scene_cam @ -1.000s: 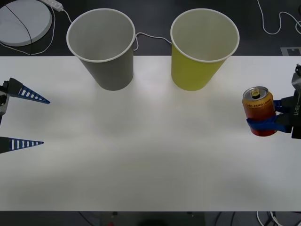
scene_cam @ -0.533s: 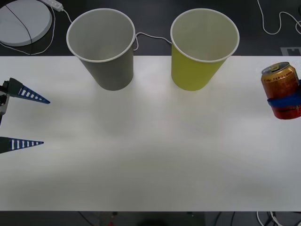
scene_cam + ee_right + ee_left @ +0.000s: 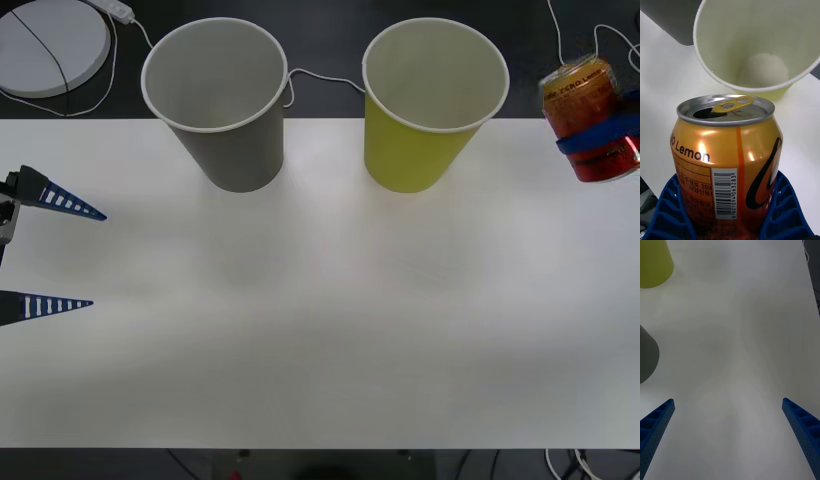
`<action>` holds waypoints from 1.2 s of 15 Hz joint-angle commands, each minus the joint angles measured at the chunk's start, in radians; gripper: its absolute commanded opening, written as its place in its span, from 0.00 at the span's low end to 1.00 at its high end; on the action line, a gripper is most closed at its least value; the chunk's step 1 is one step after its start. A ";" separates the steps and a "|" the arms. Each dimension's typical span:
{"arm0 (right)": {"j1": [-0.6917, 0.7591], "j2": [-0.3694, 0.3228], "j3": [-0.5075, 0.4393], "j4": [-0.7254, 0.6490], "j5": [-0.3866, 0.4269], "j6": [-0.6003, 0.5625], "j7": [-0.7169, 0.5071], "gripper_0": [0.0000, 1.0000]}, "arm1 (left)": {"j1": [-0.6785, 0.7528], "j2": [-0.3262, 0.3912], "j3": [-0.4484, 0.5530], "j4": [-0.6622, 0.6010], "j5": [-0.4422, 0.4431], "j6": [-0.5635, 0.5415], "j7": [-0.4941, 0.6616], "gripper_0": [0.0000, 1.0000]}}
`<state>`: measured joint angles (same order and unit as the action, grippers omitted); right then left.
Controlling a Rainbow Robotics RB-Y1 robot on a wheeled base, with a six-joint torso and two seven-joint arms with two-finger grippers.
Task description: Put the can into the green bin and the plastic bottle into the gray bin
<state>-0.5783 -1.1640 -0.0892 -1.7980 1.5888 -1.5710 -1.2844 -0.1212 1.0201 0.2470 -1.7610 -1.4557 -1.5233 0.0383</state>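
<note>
The right gripper (image 3: 600,140) jaws pinch the can (image 3: 588,115) low on its body, which looks light, slick, easily dented; left gripper (image 3: 45,255) spread idle.

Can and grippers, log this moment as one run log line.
right gripper: shut on can, raised beside green bin | left gripper: open, idle at table's left edge | gray bin: empty

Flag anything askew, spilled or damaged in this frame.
Nothing stands out. The can is tilted only because the right gripper carries it; it looks undented and already opened. The green bin and gray bin stand upright.
</note>
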 commanded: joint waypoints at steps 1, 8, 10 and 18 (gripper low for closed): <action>-0.225 -0.003 0.198 0.138 0.020 0.000 0.000 0.00 | 0.000 0.000 0.000 0.000 0.000 0.000 0.000 1.00; -0.614 0.126 0.551 0.485 0.079 0.060 0.053 0.00 | 0.000 0.000 0.000 0.000 0.000 0.000 0.000 1.00; -0.666 0.178 0.597 0.562 0.102 0.094 0.059 0.00 | 0.000 0.000 0.000 0.000 0.000 0.000 0.000 1.00; -0.795 0.334 0.681 0.746 0.223 0.169 0.092 0.00 | 0.000 0.000 0.000 0.000 0.000 0.000 0.000 1.00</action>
<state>-1.3680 -0.8404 0.5906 -1.0658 1.8069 -1.4100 -1.1958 -0.1212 1.0201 0.2470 -1.7610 -1.4557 -1.5233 0.0383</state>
